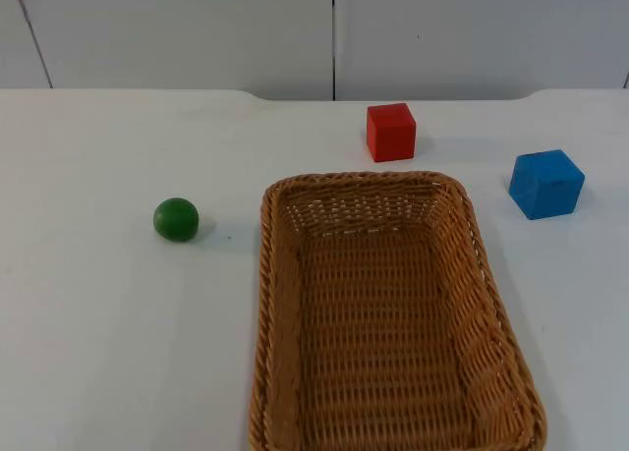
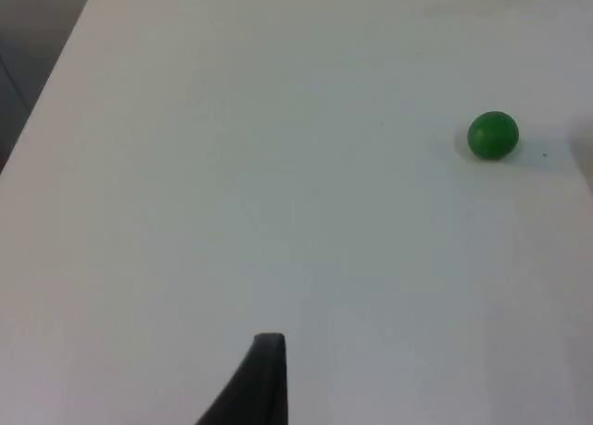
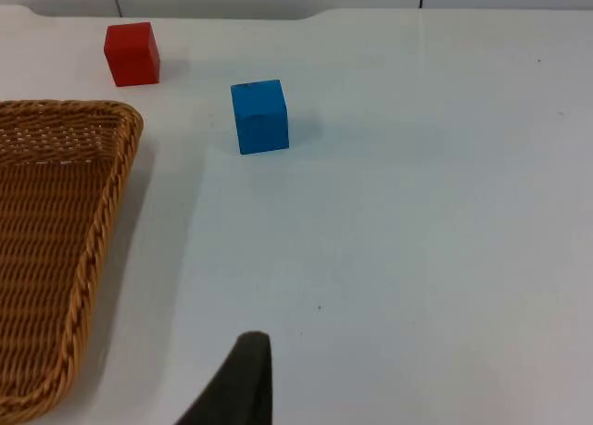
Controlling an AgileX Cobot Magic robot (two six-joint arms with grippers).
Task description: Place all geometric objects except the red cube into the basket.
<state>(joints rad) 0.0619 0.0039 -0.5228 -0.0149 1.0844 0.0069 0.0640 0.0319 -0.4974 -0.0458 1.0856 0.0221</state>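
The ball lies on the table well ahead of the left gripper; the blue cube, beside the basket, lies ahead of the right gripper. Both grippers are open and empty.

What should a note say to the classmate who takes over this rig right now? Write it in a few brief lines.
Left tool: over bare table, off to the side of the green ball, holding nothing.
Right tool: over the table short of the blue cube, holding nothing.
Basket: nothing inside. Red cube sits behind it.
Done: nothing yet.
Left: put ball and blue cube in the basket; red cube stays out.
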